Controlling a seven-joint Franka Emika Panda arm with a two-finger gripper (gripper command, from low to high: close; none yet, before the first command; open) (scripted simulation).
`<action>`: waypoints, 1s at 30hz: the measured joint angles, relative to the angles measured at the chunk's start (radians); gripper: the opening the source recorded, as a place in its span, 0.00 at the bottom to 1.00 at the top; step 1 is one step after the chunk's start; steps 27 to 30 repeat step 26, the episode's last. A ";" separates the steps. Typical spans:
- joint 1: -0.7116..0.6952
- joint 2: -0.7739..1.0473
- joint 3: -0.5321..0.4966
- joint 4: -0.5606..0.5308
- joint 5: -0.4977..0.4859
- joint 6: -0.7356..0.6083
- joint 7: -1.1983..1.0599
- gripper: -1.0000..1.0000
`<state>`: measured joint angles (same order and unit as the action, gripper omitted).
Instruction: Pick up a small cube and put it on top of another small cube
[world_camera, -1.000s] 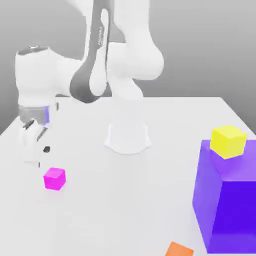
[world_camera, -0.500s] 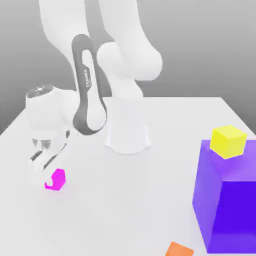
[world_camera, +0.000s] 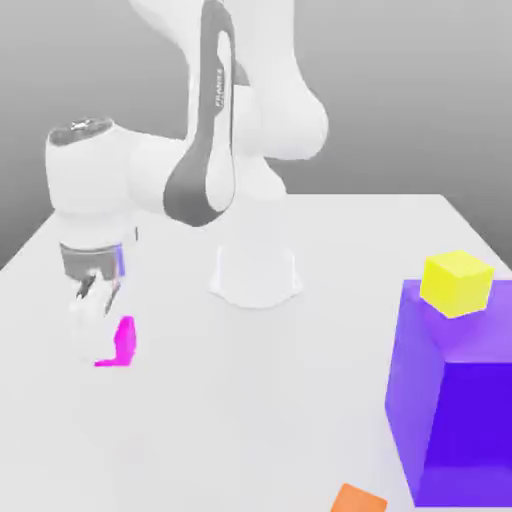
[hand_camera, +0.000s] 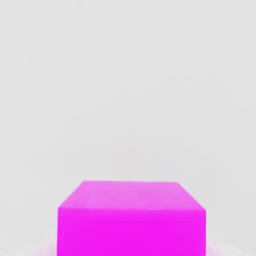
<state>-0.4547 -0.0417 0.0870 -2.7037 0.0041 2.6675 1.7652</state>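
The end effector (world_camera: 104, 342) was narrowed onto the small magenta cube (world_camera: 125, 341), one finger in front of it and hiding part of it in the exterior view. The cube sat between the fingertips and seemed, as far as I could judge, to be just off the tabletop (world_camera: 240, 410).

The step in hand was the lift, and it called for a steady pull straight up — no sideways travel until the cube had good clearance. The squeeze needed to be firm and even, with the wrist kept level so that the cube's underside would land flat later. A hurried swing could have let it slip or twist in the grip. The yellow cube (world_camera: 456, 283), on the big purple block (world_camera: 470, 430), and the orange cube (world_camera: 358, 499) were both well apart from the end effector; which was the one to stack on, I could not tell.

The magenta cube was bright and plain-faced — a paler pink on one face in the hand view, more saturated on the next, with crisp, straight edges and no marks.
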 joint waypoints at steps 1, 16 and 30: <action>0.039 0.000 0.018 0.036 0.002 -0.036 -0.012 0.00; 0.621 0.000 0.290 0.580 0.018 -0.580 -0.189 0.00; 0.746 0.059 0.311 0.577 -0.008 -0.524 -0.196 1.00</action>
